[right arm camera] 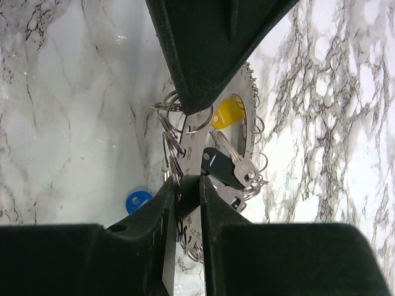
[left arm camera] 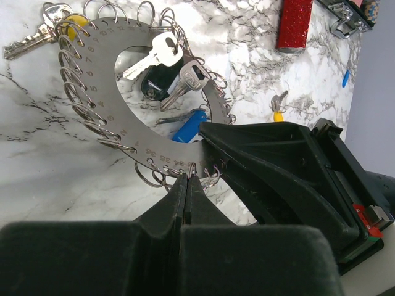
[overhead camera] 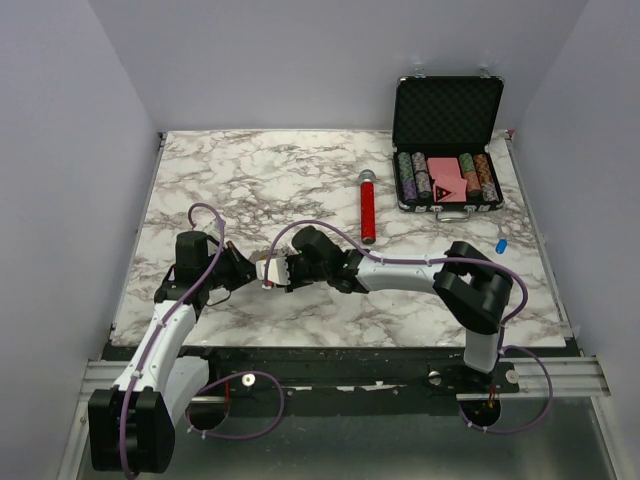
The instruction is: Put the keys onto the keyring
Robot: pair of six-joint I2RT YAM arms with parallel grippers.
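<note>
The keyring (left arm camera: 117,61) is a flat silvery ring plate with many small wire loops round its rim, held tilted above the marble. Keys hang from its loops: a plain silver key (left arm camera: 151,55), a black-headed one (right arm camera: 219,165), a blue-headed one (left arm camera: 188,128) and a yellow head (right arm camera: 228,114). My left gripper (left arm camera: 187,179) is shut on one small loop at the plate's near rim. My right gripper (right arm camera: 187,185) is shut on the plate's edge. In the top view both grippers meet at the keyring (overhead camera: 268,270). A loose yellow-headed key (left arm camera: 276,108) and a blue one (overhead camera: 501,244) lie on the table.
A red cylinder with a silver cap (overhead camera: 368,210) lies mid-table. An open black case (overhead camera: 447,150) with striped poker chips stands at the back right. White walls close in the marble table (overhead camera: 250,180) on three sides.
</note>
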